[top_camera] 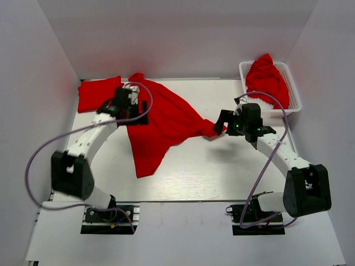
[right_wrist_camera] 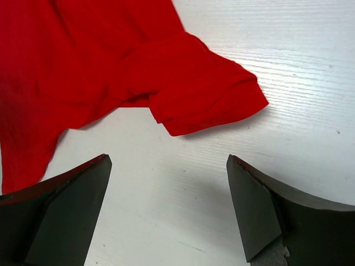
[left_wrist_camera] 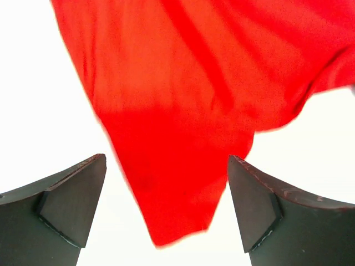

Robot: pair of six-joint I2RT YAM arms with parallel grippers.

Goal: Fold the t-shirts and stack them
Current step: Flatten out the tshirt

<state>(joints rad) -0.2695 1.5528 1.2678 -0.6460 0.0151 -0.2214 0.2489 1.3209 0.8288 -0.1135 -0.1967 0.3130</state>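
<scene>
A bright red soft cloth t-shirt [top_camera: 166,119] lies loosely spread and wrinkled on the white table [top_camera: 222,177], well to the left of the white plastic lattice basket [top_camera: 295,94]. It is not yet folded, so the step in hand looks like laying it flat first.

The left gripper [top_camera: 137,108] hovers over the side of this shirt farthest from the basket. Its fingers [left_wrist_camera: 72,205] are wide apart, and a tapering corner of the red cloth shows between them, unpinched. The right gripper [top_camera: 223,121] sits on the basket side of the shirt, just beside the short sleeve [right_wrist_camera: 205,94], which points toward the basket. Its fingers [right_wrist_camera: 66,210] are also spread wide over bare table and hold nothing. The arms probably flank the garment so that each can take one side and draw it taut.

A second red t-shirt [top_camera: 95,95] lies flatter at the back corner farthest from the basket, likely the start of the stack. A third, bunched red t-shirt [top_camera: 267,77] is heaped inside the basket, apparently waiting its turn.

No brand, label, print or writing can be read on the cloth, the basket or the arms.
</scene>
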